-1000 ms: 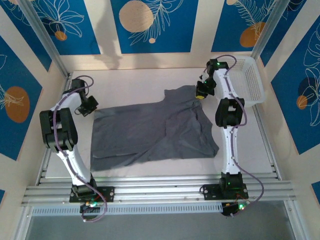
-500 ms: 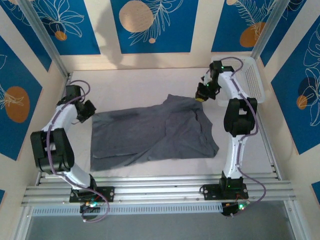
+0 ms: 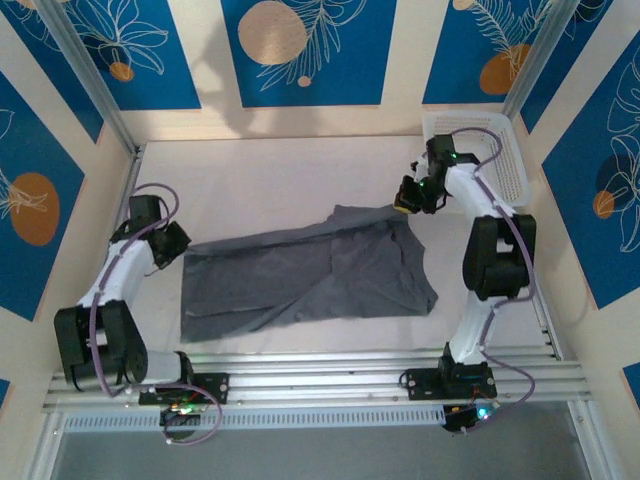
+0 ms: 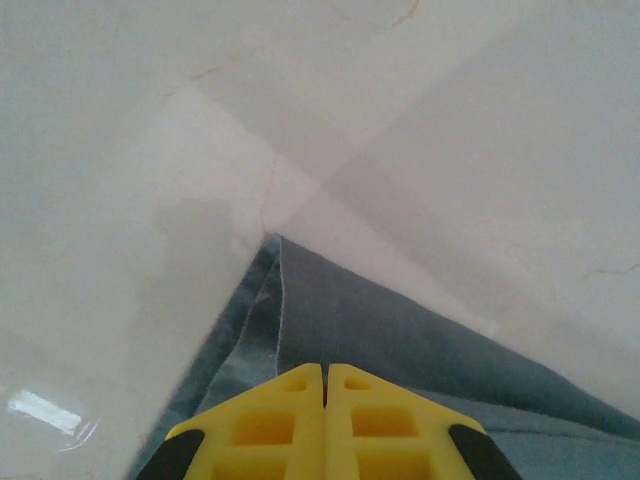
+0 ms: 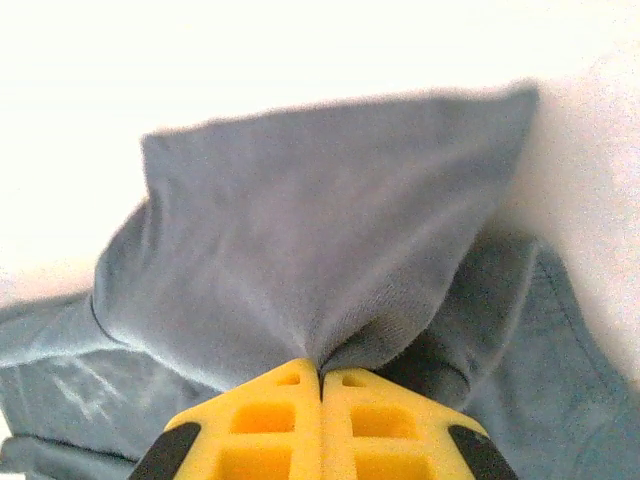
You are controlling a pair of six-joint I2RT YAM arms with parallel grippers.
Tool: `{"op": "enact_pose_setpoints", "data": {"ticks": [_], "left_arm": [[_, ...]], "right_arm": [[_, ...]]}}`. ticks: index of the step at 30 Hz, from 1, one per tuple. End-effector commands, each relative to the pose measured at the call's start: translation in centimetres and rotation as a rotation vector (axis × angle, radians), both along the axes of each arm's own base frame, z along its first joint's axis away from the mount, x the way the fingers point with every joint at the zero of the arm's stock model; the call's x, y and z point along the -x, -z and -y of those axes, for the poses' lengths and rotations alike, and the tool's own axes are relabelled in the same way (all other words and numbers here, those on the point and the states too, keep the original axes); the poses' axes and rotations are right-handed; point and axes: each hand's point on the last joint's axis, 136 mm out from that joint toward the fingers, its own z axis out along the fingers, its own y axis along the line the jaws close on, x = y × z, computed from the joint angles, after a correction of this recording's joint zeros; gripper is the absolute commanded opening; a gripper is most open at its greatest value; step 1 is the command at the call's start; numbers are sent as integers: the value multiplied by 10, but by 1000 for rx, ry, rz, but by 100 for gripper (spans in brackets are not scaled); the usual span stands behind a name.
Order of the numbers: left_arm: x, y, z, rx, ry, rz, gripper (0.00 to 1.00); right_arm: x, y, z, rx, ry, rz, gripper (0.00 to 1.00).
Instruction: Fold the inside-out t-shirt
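Observation:
The slate-grey t-shirt [image 3: 320, 275] lies spread across the middle of the table, with its far edge drawn toward the front. My left gripper [image 3: 180, 243] is at the shirt's far left corner. In the left wrist view its yellow fingers [image 4: 270, 430] are pressed together on the hemmed corner of the t-shirt [image 4: 400, 340]. My right gripper [image 3: 405, 205] is at the far right corner. In the right wrist view this gripper [image 5: 321, 368] is shut, and a raised fold of the t-shirt [image 5: 300, 230] bunches out from between its tips.
A white mesh basket [image 3: 510, 150] stands at the back right, just behind the right arm. Aluminium rails [image 3: 320, 380] run along the near edge. Bare white table [image 3: 270, 180] lies beyond the shirt.
Both grippers have moved toward the front, and the shirt's far edge has come with them. The raised right corner now sits higher and nearer. Both arms have swung outward.

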Motion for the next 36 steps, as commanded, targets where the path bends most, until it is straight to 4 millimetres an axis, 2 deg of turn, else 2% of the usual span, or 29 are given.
{"op": "enact_pose_setpoints", "data": {"ticks": [1,5,7,8,10,12,15,19,23,26,30,32,36], "left_arm": [[19,13,-12,-32,-70,-24,0],[39,45,-1,23,-82,-49,0],[48,57,1,31,-88,-63,0],[50,61,3,41,-82,-64,5],[48,59,7,54,-62,-53,22],[42,50,9,61,-45,-23,37],[37,27,13,74,-31,44,48],[34,-9,23,104,6,161,53],[36,-38,58,166,149,264,56],[46,-46,87,180,274,286,58],[62,-44,115,164,390,278,60],[68,-38,123,144,425,263,61],[73,-26,132,118,471,233,62]], "right_arm": [[15,25,8,1,77,-21,0],[47,72,15,-16,135,-120,0],[58,85,16,-13,143,-147,7],[61,87,16,-13,144,-155,13],[62,83,15,-20,140,-149,25],[58,69,14,-21,135,-122,30],[51,44,14,-1,133,-63,35],[34,24,9,49,101,23,48],[8,30,-3,103,51,19,53],[-6,38,-31,137,-47,0,56],[-11,53,-73,224,-161,11,68],[-10,64,-92,246,-200,-1,68],[-14,88,-112,285,-235,-44,66]]}}
